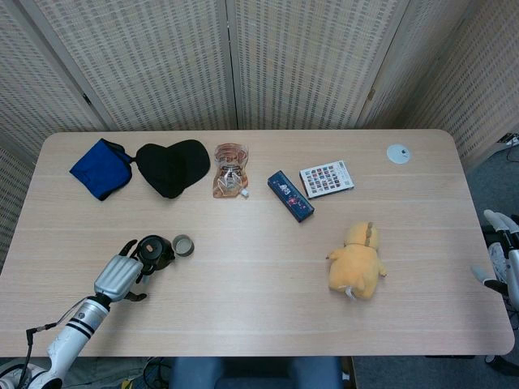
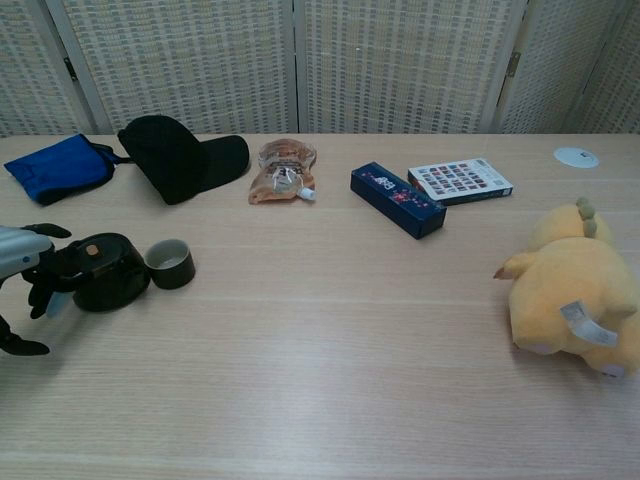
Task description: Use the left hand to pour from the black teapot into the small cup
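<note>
- A squat, round black teapot [image 1: 154,250] with a small orange mark on its lid stands upright at the lower left of the wooden table [image 1: 259,275]; in the chest view it [image 2: 103,270] sits at the left edge of the frame.
- One small dark cup [image 1: 183,245] with a pale rim stands just beside the teapot, on its right; whether they touch cannot be told.
- The left hand [image 1: 120,276], silver-backed with black fingers, curls around the teapot's left side; a firm grip cannot be told.
- The right hand [image 1: 496,251] barely shows at the right edge of the frame, off the table; its state cannot be told.
- Elsewhere, one of each: a blue cloth pouch [image 1: 100,168], a black cap [image 1: 172,166], a clear snack packet [image 1: 230,170], a navy box [image 1: 290,195], a colourful card [image 1: 326,178], a white disc [image 1: 397,153], a yellow plush toy [image 1: 357,260].
</note>
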